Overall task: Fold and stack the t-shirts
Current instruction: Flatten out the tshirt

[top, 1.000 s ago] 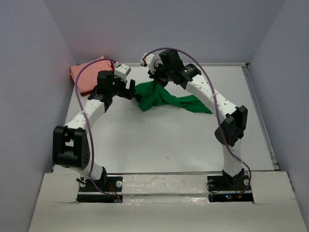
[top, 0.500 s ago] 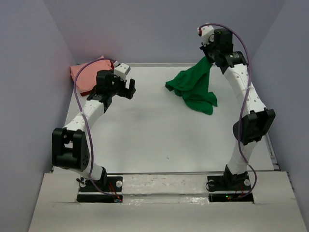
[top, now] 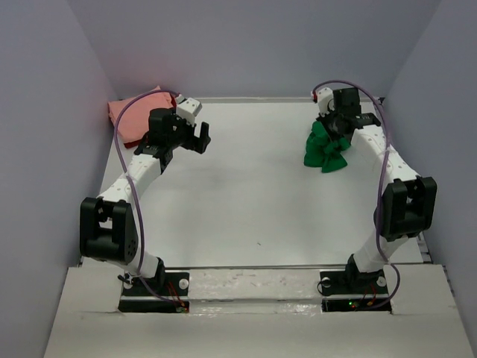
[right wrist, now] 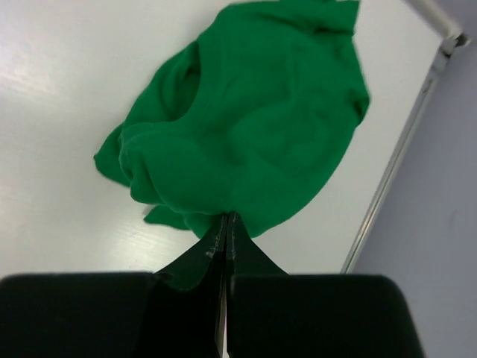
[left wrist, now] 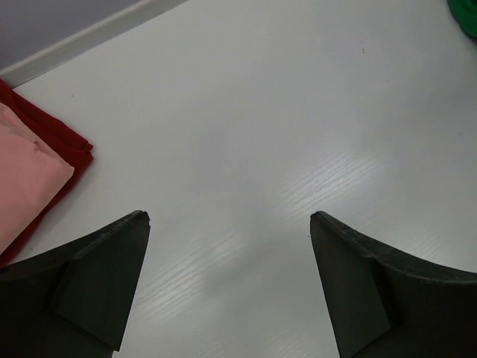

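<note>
The green t-shirt (top: 326, 151) sits bunched at 2 o'clock on the surface (top: 246, 201). One edge is pinched in the closed jaws of the right gripper (right wrist: 226, 224), probably for spreading it flat. At 10 o'clock the pink t-shirt (top: 134, 113) lies folded on the dark red t-shirt (left wrist: 71, 149), the stack's start. The left gripper (top: 198, 139) hovers nearby, jaws wide apart and empty. No container shows.

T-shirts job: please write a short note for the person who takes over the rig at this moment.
Left tool: open, holding nothing, above the bare table near the pink t-shirt.
Right tool: shut on the green t-shirt, which lies bunched at the far right of the table.
Done: the pink t-shirt lies folded on the dark red t-shirt in the far left corner.
Left: spread and fold the green one, then stack it there.
</note>
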